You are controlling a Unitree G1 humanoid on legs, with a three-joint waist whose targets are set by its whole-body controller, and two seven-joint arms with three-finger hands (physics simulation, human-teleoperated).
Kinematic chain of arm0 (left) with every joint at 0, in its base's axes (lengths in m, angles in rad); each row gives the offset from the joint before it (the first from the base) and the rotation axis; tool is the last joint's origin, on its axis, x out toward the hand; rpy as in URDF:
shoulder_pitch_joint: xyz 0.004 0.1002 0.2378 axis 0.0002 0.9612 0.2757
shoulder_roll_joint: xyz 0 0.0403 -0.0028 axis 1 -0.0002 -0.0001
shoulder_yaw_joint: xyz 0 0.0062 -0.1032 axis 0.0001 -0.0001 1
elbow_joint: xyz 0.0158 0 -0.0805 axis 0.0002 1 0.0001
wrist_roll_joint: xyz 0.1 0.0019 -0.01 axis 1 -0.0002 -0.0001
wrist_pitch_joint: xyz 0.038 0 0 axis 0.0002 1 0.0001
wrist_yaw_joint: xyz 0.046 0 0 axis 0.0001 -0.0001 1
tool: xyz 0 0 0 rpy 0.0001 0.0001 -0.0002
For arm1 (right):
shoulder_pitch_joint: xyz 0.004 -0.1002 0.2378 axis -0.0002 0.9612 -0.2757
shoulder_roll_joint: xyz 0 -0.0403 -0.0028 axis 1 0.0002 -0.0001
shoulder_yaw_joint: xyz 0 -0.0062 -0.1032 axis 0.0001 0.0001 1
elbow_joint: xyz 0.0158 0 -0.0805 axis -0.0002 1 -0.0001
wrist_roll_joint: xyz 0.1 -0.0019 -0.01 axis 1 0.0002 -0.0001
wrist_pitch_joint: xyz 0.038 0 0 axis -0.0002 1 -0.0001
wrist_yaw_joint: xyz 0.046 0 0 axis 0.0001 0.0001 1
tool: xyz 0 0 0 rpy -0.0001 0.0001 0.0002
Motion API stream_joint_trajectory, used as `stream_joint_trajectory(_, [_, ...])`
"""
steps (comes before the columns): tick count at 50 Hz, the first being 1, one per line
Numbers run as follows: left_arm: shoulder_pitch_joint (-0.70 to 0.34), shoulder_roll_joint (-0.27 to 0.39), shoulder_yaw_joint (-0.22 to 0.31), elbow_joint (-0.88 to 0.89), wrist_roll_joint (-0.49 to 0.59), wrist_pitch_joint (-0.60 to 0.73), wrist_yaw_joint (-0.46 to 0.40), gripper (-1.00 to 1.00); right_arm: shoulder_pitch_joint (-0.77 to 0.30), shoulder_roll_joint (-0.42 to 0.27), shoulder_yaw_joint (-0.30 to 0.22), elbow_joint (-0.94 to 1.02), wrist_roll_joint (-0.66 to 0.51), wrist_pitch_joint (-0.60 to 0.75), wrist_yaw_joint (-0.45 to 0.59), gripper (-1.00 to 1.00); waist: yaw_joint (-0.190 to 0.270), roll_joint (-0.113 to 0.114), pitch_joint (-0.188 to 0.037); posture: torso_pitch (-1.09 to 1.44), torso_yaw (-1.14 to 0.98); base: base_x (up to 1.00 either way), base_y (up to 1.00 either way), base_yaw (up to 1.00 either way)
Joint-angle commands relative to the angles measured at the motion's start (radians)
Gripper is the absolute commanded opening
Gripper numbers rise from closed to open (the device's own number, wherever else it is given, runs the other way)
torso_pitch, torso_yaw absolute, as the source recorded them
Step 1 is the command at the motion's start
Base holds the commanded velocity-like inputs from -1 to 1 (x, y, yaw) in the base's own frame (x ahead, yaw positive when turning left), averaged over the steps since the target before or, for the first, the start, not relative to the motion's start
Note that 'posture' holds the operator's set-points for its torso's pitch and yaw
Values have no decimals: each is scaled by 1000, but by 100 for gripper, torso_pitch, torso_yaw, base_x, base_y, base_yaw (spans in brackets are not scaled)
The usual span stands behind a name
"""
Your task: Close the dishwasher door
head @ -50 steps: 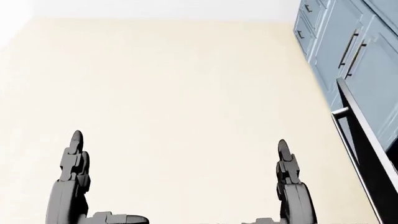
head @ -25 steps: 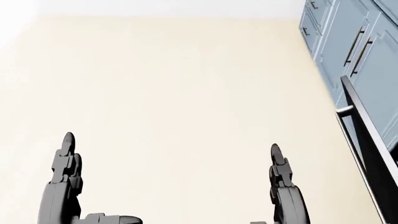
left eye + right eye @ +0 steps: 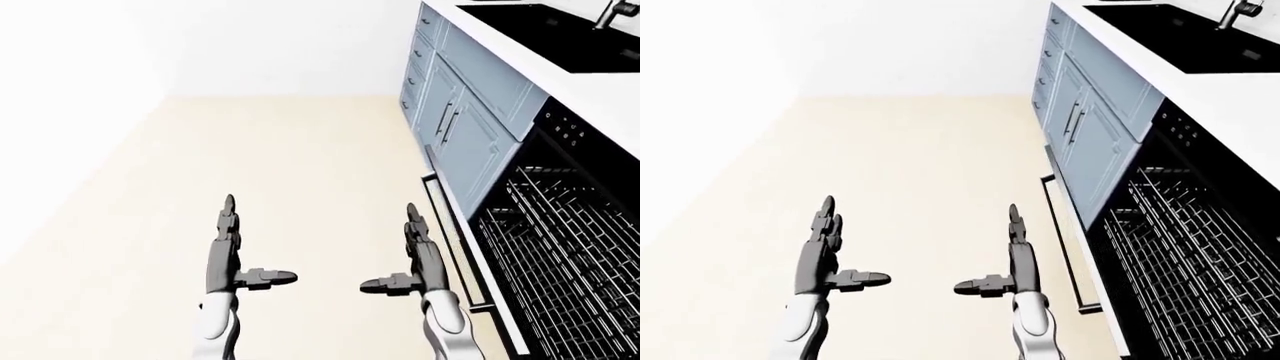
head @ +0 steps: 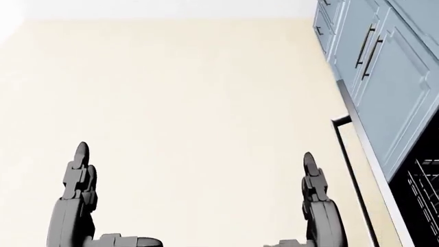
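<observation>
While empty, both hands — left hand [image 3: 232,259], right hand [image 3: 420,262] — spread flat.

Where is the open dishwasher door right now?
In the left-eye view the dishwasher door hangs open at lower right, below the blue cabinets, just right of the right hand.

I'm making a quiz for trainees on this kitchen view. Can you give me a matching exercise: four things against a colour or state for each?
Things:
1. dishwasher door
2. cabinet doors
3. sink
4. right hand

Descriptions:
A. black basin set in the white counter
B. blue with dark bar handles
C. dropped open, wire rack showing
D. fingers straight, holding nothing

Pairs: 1-C, 2-B, 3-A, 4-D
</observation>
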Motion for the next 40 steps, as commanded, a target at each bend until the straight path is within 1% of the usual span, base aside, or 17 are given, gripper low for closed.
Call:
stream_joint_trajectory(1, [-15,5,4,-38,-2,-25,1,100,-19,0,1,-38,0,-27,0,100,1,-3,-14,0,0,0,-27,0])
stream_joint_trajectory(5, [-13,5,4,-43,-2,-22,1,100,-18,-1,-3,-33,2,-33,1,100,0,26,-16,0,0,0,-27,0])
stream_joint_trajectory(7, [-14,6,6,-42,-2,-23,1,100,-19,0,-2,-31,1,-34,0,100,0,62,-19,0,0,0,-27,0])
stream_joint_trajectory(9, [-14,6,6,-41,-3,-23,1,100,-19,-1,-2,-31,1,-34,1,100,8,36,-17,0,0,0,-27,0])
stream_joint_trajectory(10, [-15,6,6,-38,-2,-25,2,100,-19,-1,-4,-29,1,-36,1,100,3,50,-15,0,0,0,-27,0])
stream_joint_trajectory(13, [-14,6,6,-43,-3,-23,1,100,-18,0,-2,-27,1,-39,0,100,5,49,-26,0,0,0,-27,0])
stream_joint_trajectory(18, [-15,8,11,-45,-6,-21,0,100,-21,2,1,-21,1,-41,-1,100,7,-6,-17,0,0,0,-27,0])
stream_joint_trajectory(20, [-17,7,10,-43,-5,-21,0,100,-20,2,1,-23,2,-40,-1,100,6,-56,-27,0,0,0,-27,0])
stream_joint_trajectory(21, [-17,7,9,-44,-6,-20,-1,100,-21,2,0,-23,2,-39,-1,100,0,-103,-40,0,0,0,-27,0])
stream_joint_trajectory(22, [-18,7,10,-38,-5,-24,0,100,-21,1,0,-22,1,-40,-1,100,-7,-53,-30,0,0,0,-27,0])
stream_joint_trajectory(24, [-18,8,11,-36,-7,-26,0,100,-16,2,2,-26,0,-40,-1,100,-11,-53,-23,0,0,0,-27,0])
stream_joint_trajectory(30, [-20,8,10,-29,-6,-30,0,100,-14,4,7,-34,-3,-33,-3,100,-3,10,-5,0,0,0,-27,0])
stream_joint_trajectory(32, [-19,8,10,-29,-5,-31,0,100,-10,4,7,-40,-3,-32,-3,100,-2,40,-2,0,0,0,-27,0])
stream_joint_trajectory(34, [-15,8,10,-41,-6,-25,-1,100,-8,5,8,-38,-3,-34,-4,100,1,97,-22,0,0,0,-27,0])
stream_joint_trajectory(35, [-12,8,10,-49,-8,-21,-2,100,-8,6,10,-39,-4,-33,-4,100,14,44,-7,0,0,0,-27,0])
stream_joint_trajectory(36, [-15,8,12,-40,-8,-26,-1,100,-9,7,10,-33,-4,-38,-5,100,6,62,-11,0,0,0,-27,0])
stream_joint_trajectory(40, [-13,6,7,-44,-4,-25,0,100,-7,5,8,-41,-1,-34,-3,100,8,46,-23,0,0,0,-27,0])
